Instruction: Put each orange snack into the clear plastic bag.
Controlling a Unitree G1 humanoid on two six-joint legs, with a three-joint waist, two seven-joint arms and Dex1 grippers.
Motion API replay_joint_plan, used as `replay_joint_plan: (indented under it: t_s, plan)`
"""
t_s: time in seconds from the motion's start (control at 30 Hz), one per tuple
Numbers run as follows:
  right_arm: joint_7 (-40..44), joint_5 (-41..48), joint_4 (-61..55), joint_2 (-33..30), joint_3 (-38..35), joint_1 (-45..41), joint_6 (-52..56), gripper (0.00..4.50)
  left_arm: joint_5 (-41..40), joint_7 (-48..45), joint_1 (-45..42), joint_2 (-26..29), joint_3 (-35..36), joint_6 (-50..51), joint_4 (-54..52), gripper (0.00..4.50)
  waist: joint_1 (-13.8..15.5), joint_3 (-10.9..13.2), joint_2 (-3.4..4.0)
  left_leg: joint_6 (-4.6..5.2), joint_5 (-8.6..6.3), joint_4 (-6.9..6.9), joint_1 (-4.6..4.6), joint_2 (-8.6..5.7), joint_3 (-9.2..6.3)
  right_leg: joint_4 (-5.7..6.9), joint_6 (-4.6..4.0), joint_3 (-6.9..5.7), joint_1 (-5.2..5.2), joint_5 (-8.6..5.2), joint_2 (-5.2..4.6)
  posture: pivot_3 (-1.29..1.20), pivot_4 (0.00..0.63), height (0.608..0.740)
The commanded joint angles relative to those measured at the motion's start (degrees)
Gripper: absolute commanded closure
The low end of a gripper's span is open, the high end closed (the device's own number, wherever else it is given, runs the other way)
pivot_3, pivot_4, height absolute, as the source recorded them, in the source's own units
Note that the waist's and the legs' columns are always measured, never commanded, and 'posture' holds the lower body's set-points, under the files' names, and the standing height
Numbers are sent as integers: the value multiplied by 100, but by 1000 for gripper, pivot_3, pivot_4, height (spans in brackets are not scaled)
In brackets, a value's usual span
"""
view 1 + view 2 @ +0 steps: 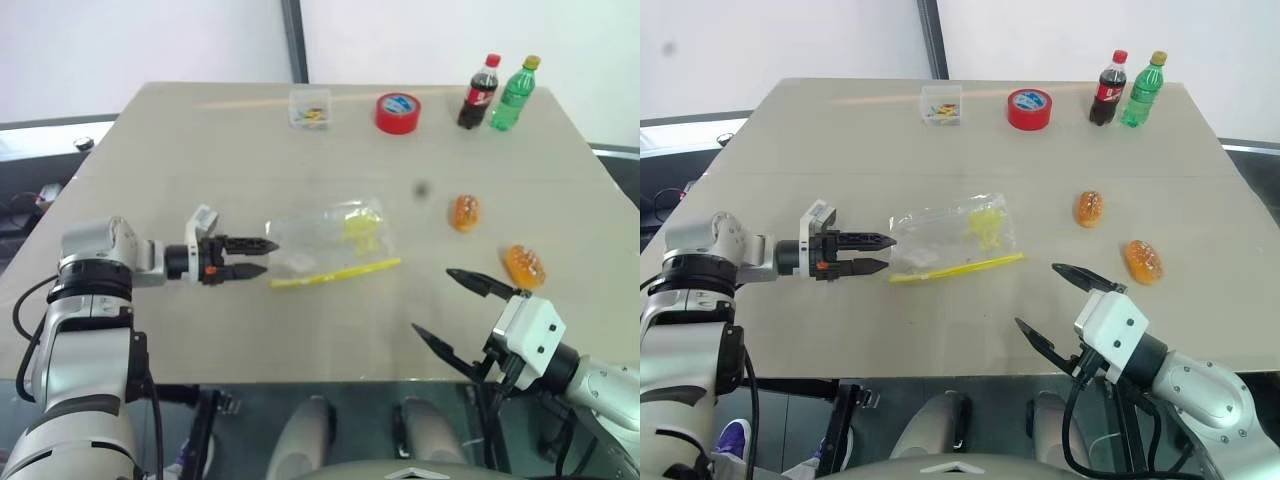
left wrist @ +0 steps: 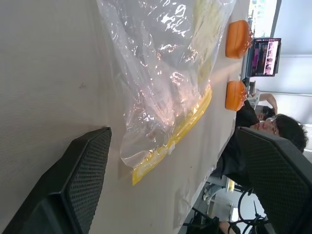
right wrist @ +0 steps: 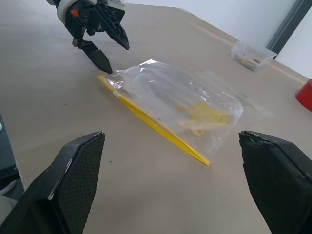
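A broad beige table (image 1: 200, 160) carried everything. Near its middle lay the clear plastic bag (image 1: 325, 235), flat and crinkled, with yellowish bits inside and its yellow seal strip (image 1: 335, 273) along the edge nearest the robot. The left gripper (image 1: 255, 257) reached in level from the left, its two black fingers apart and their tips right at the bag's left corner; whether they touched it could not be told. The right gripper (image 1: 455, 305) hung over the table's near edge on the right, its fingers spread wide and holding nothing. The two orange snacks sat on the table to the right of the bag, well apart from it: one orange snack (image 1: 465, 212) farther back, the other orange snack (image 1: 524, 265) nearer, just beyond the right gripper's upper fingertip.

At the far edge stood a green bottle (image 1: 515, 95), a cola bottle (image 1: 479, 92), a red tape roll (image 1: 398, 112) and a small clear box (image 1: 309, 108).
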Motion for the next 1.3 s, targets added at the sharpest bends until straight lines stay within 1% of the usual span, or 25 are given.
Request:
replay_joint_plan:
  t_s: [0.03, 0.3, 0.43, 0.5, 0.7, 0.77, 0.9, 1.0, 1.13, 1.17, 1.23, 1.27, 1.3]
  plan:
    - [-16, 37, -153, -1, -107, 7, -95, 0, -81, 70, 37, -174, 29, 28, 121, 118, 5, 0, 0, 0, 0, 1, -1, 0, 0, -1, 0, 0, 0, 0, -1, 0, 150, 740]
    - [5, 84, -202, -71, -212, -30, -17, 0, -132, -348, -5, -645, 59, -353, 829, 118, 5, -2, -1, 0, 0, 3, -3, -7, 0, -3, 0, -1, 1, 0, -3, 0, 150, 740]
    - [-18, 43, -215, -91, -239, 2, -14, 0, -100, -258, -150, -914, 177, -474, 1084, 118, 9, -5, 1, 0, 0, 3, -2, -8, -1, -3, 1, -2, 2, 0, -3, 0, 150, 740]
    - [-50, 29, -239, -84, -230, 0, 4, 0, -111, -189, -176, -1056, 203, -417, 1023, 118, 17, -7, 3, 0, 0, 3, -3, -10, -2, -3, 1, -3, 3, 0, -4, 0, 150, 740]
    - [-144, -107, -255, -63, -155, -7, -1, 0, -192, 648, -79, -1514, 779, -276, 574, 118, 20, -14, 5, 0, 0, 6, -2, -10, -4, -3, 3, -3, 6, -1, -6, 0, 150, 740]
    - [-226, -221, -279, -56, -118, -19, 29, 0, -301, 1133, -88, -1718, 1277, -109, 452, 118, 21, -14, 5, 0, 0, 7, -2, -9, -7, -2, 2, -5, 7, -1, -7, 0, 150, 740]
    - [-272, -318, -268, -45, -22, -50, 44, 0, -398, 2018, 38, -2095, 2033, 70, 29, 118, 7, -14, 5, -1, 0, 10, -2, -8, -6, -2, 3, -3, 7, -1, -9, 0, 150, 740]
    - [-275, -340, -248, -37, 23, -113, 73, 0, -423, 2659, 120, -2443, 2553, 169, -204, 941, 11, -15, 5, -1, 1, 10, -2, -5, -8, -1, 3, -4, 6, 0, -10, 0, 150, 740]
    - [-278, -411, -193, -35, 109, -206, 77, 0, -446, 3363, 217, -2852, 3094, 275, -538, 2896, 11, -15, 5, -2, 1, 11, -2, -6, -7, -1, 4, -3, 7, 0, -14, 0, 150, 740]
    - [-291, -455, -179, -33, 145, -236, 77, 0, -470, 3503, 216, -2927, 3255, 353, -610, 3465, 13, -16, 5, -2, 1, 11, -2, -6, -7, -1, 4, -4, 7, 0, -14, 0, 150, 740]
    - [-341, -688, -102, -47, 278, -334, 1, 0, -524, 3737, 176, -3042, 3589, 536, -729, 4283, 17, -23, 10, -4, 2, 11, 0, -6, -9, 0, 4, -5, 8, 0, -14, 0, 150, 740]
    - [-379, -860, -41, -58, 378, -398, -41, 0, -572, 3836, 156, -3076, 3729, 590, -759, 4445, 17, -23, 10, -4, 2, 11, 5, -7, -8, -1, 4, -5, 14, -1, -15, 0, 150, 740]
    - [-439, -1184, 89, -101, 553, -507, -116, 0, -677, 3946, 124, -3085, 3843, 618, -762, 4445, 9, -22, 7, -4, 2, 10, 21, -11, -8, -4, 15, -6, 32, -7, -16, 0, 150, 740]
